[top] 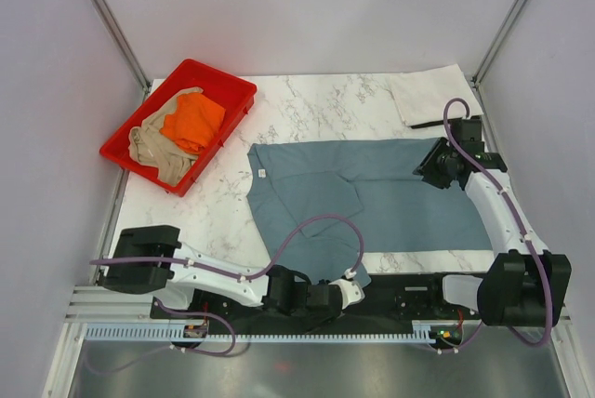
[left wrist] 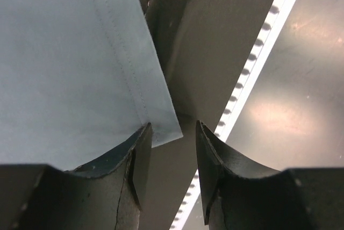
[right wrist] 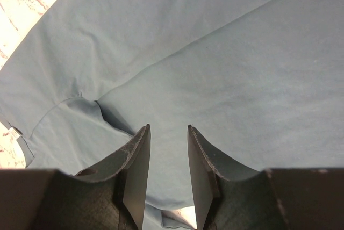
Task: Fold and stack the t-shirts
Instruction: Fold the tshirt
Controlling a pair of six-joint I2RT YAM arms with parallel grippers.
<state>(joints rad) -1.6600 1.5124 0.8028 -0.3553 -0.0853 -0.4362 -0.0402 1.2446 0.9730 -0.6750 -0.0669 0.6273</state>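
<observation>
Left gripper (left wrist: pixel 173 128) gaped by the shirt (left wrist: pixel 64 52) corner at the desk (top: pixel 307 110) near edge, right gripper (right wrist: pixel 167 129) gaped over it. Both needed square hem pinches.

Shirts laid across the desk (top: pixel 316 105)
Tray (top: pixel 223 75) upper left holds bunched t-shirts (top: pixel 192 121); spread t-shirt (top: pixel 400 198) centre; folded t-shirt (top: pixel 432 93) upper right.

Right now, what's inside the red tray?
An orange t-shirt and a tan-beige t-shirt lie crumpled together in the red tray. Most of its floor, and anything beneath them, is covered.
</observation>
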